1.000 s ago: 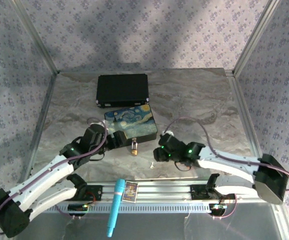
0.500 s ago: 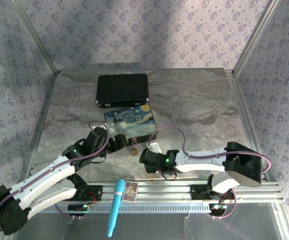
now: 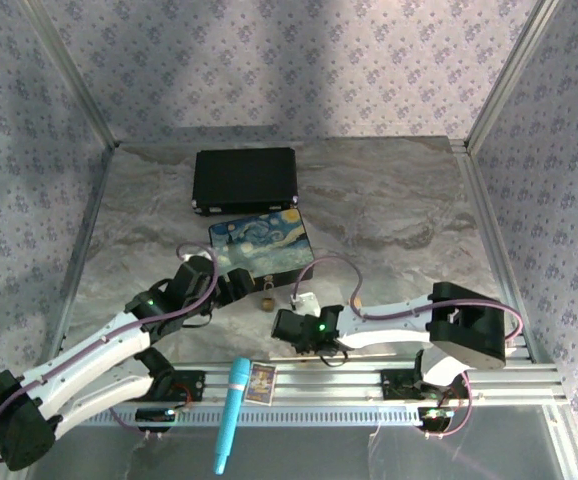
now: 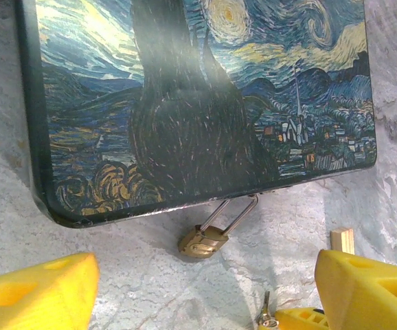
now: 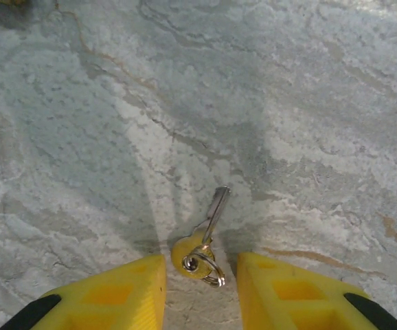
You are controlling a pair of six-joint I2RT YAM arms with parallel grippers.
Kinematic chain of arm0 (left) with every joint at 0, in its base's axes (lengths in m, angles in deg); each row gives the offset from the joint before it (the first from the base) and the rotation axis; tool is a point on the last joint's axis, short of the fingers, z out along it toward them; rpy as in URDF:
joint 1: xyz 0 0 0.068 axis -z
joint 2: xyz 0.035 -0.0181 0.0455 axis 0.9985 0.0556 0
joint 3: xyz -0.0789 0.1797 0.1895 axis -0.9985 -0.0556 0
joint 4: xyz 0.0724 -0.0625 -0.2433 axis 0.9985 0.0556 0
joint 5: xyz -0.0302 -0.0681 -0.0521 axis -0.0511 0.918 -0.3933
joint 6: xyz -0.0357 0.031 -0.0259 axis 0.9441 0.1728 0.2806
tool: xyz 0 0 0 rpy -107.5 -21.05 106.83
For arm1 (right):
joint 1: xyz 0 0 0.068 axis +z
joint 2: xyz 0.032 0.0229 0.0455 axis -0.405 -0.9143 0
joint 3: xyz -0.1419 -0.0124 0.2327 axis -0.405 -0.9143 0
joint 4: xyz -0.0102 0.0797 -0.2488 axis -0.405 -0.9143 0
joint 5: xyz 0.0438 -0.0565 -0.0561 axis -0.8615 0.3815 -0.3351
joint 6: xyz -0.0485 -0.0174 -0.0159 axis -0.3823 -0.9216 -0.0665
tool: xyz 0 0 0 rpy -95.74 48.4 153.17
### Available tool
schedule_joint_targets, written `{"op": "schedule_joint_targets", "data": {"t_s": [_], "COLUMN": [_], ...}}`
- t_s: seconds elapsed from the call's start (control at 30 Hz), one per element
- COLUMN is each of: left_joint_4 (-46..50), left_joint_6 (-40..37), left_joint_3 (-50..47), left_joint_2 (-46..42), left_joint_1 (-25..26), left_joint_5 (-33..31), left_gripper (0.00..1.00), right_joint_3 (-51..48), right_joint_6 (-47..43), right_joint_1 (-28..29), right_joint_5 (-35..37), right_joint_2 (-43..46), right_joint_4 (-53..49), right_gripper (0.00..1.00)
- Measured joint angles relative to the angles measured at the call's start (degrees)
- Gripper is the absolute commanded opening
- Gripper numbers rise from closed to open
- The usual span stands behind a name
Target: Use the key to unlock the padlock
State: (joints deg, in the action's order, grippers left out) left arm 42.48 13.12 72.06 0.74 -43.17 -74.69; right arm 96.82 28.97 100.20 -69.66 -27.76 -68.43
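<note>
My right pincer [image 5: 200,267] hung low over the grey marbled tabletop [image 5: 68,117]. Its two yellow fingers [image 5: 109,295] were partly spread, one on either side of the very small, thin silvery key [image 5: 212,216]. The key lay flat on the stone with its blade pointing away from me. Its yellowish head and little wire ring sat in the gap between my fingertips. A sliver of table showed on each side of the head, so I was straddling the key, not pinching it.

From above, that pincer [image 3: 279,322] sat near the front of the table, pointing left. It was close to the tiny brass-gold padlock with the silvery shackle [image 3: 268,295], but apart from it.

My left pincer [image 4: 205,275] was spread wide, with the key and a yellow tip of my right pincer showing between its yellow fingers [image 4: 33,292]. Just ahead of it the padlock [image 4: 204,240] lay on its side. Its shackle reached up to the near edge of the flat box painted with a swirling blue-and-yellow night sky [image 4: 185,103], and appeared to be hooked to the clasp there. A small tan wooden block [image 4: 342,240] stood beside my right-hand finger. The key [image 4: 265,311] showed at the bottom edge of that view, nearer to me than the padlock and not touching it.

Overhead, my left pincer [image 3: 241,287] was at the painted box's [image 3: 262,245] near left corner, with the padlock just to its right. A flat black rectangular case [image 3: 246,180] lay just behind the box. On the aluminium rail between my bases rested a light-blue pen-shaped thing [image 3: 229,412], with a small picture card [image 3: 261,381] beside it.
</note>
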Motion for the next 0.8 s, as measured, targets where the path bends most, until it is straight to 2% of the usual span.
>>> {"op": "schedule_joint_targets", "data": {"t_s": [0.1,0.17,0.3,0.37,0.43,0.6,0.8], "left_joint_4": [0.0,0.0,0.0,-0.1,-1.0,-5.8,-15.1], "left_joint_6": [0.2,0.4,0.4,0.5,0.9,1.3,0.8], "left_joint_3": [0.0,0.0,-0.1,-0.1,-0.2,-1.5,-2.8], "left_joint_2": [0.0,0.0,0.0,0.0,0.0,0.0,0.0], "left_joint_1": [0.0,0.0,0.0,0.0,0.1,1.4,6.9], "left_joint_5": [-0.2,-0.2,-0.2,-0.2,-0.3,-0.2,-0.8], "left_gripper": [0.82,0.82,0.82,0.79,0.72,0.68,0.61], "right_joint_3": [-0.1,-0.6,-2.9,-3.9,-5.1,-9.6,-12.7], "right_joint_6": [0.4,0.2,-0.5,-1.4,-3.0,-8.9,-17.6], "right_joint_1": [0.0,-0.4,-1.6,-1.9,-2.7,-7.7,-16.0], "right_joint_5": [0.5,0.5,-0.4,-0.9,-1.9,-5.3,-13.3], "right_joint_2": [-0.1,0.0,2.2,3.4,4.7,10.2,20.7], "right_joint_4": [-0.3,-0.1,1.7,2.5,3.8,6.7,10.3], "right_gripper": [0.24,0.16,0.1,0.0,0.0,0.0,0.0]}}
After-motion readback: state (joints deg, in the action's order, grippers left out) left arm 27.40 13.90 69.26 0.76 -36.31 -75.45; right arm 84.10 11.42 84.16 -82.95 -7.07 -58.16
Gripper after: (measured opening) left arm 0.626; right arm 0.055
